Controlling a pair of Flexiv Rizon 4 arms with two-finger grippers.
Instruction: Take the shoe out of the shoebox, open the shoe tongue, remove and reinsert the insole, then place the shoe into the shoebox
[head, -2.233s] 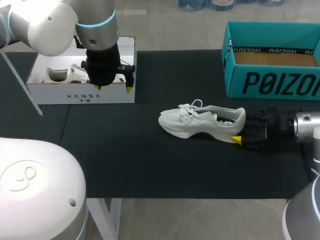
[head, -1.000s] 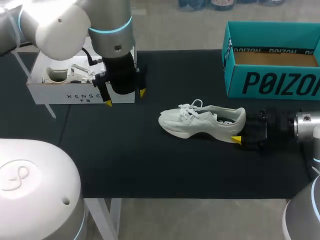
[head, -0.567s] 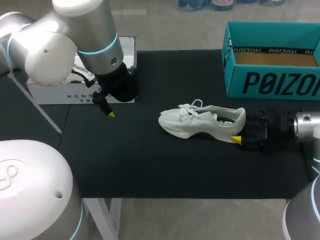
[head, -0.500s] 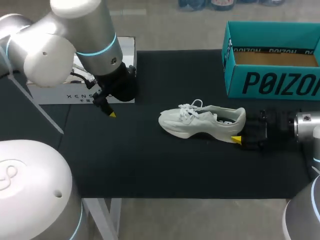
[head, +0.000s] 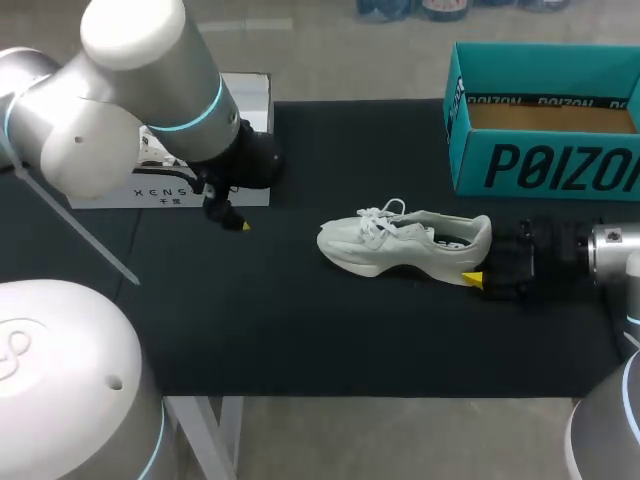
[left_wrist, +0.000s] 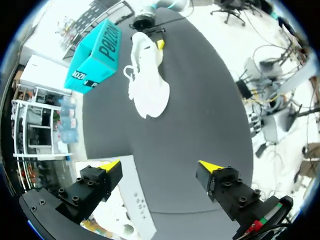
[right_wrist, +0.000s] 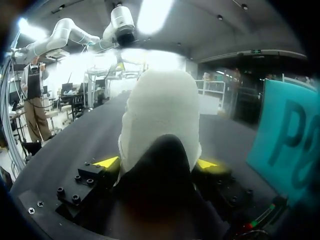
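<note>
Here the right gripper (right_wrist: 156, 163), lying level, clasps the shoe (head: 400, 243); left gripper (left_wrist: 160, 165) hangs wide apart.

Soft overhead light; the shoe (head: 400, 243) casts a faint shadow on the mat (head: 300, 320). Ceiling lamps (right_wrist: 155, 15) glare in the right wrist view.

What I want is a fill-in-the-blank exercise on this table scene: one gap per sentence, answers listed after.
The shoebox at the far right of the mat is ___ in colour.
The right hand is shut on the white shoe at its ___.
The left hand, near the white box, is ___ and holds nothing.
The shoe's toe points toward the robot's ___ side.
Missing words: teal; heel; open; left.
</note>
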